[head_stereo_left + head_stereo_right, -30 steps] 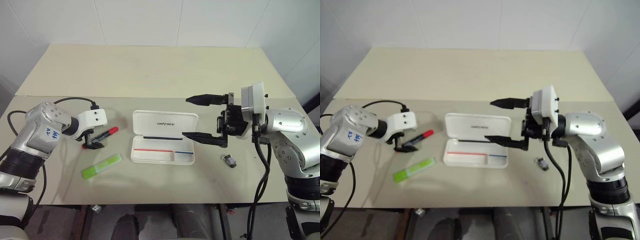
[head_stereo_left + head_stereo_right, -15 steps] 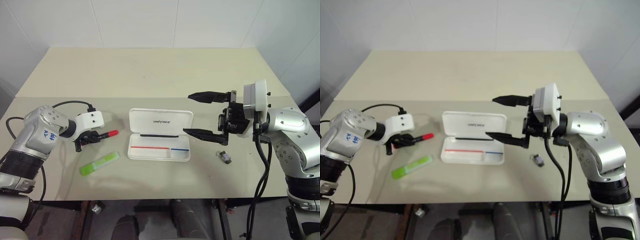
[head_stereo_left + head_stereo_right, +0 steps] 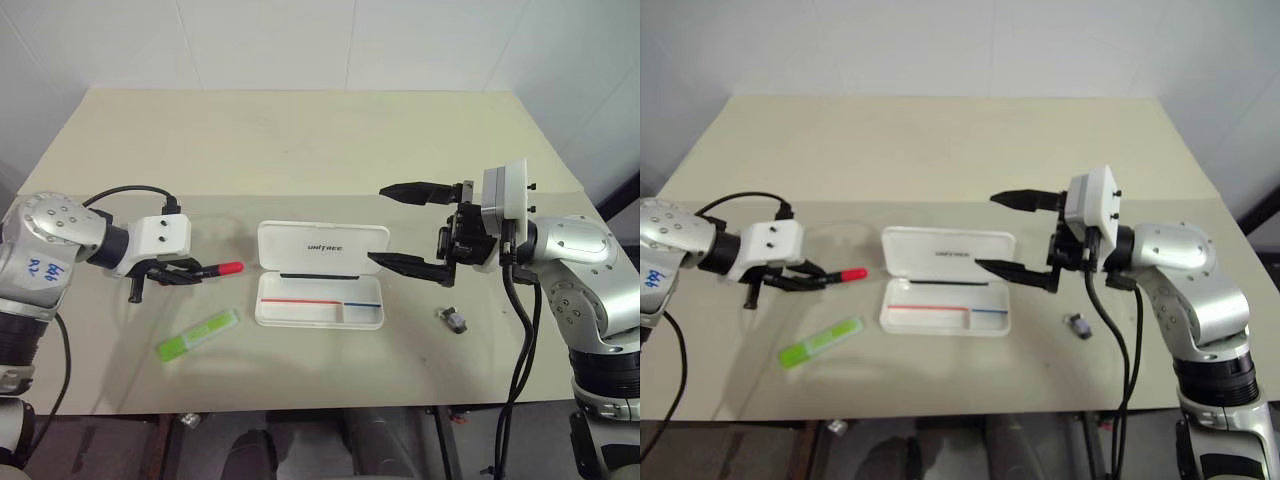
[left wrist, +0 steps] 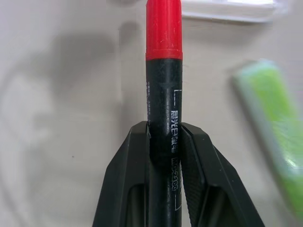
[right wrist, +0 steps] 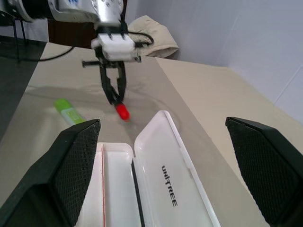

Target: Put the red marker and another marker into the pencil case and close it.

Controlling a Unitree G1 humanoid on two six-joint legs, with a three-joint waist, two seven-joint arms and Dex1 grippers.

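Left hand (image 3: 178,272) clamped on the red marker (image 3: 215,270), right hand (image 3: 410,225) spread wide and holding nothing.

Nearest the front edge of the beige surface (image 3: 300,150), the lime-green highlighter (image 3: 198,333) lies flat at a slant, with a small dark grey object (image 3: 455,320) off to the right. Just beyond, the white pencil case (image 3: 320,287) lies open, red and blue lines in its tray, lettered lid folded back flat. Left of it, the left hand's two black fingers (image 4: 128,175) pinch the marker's dark barrel, the red cap pointing toward the case, lifted clear of the surface. The right hand hangs above the case's right end, one finger over it, the other farther back.
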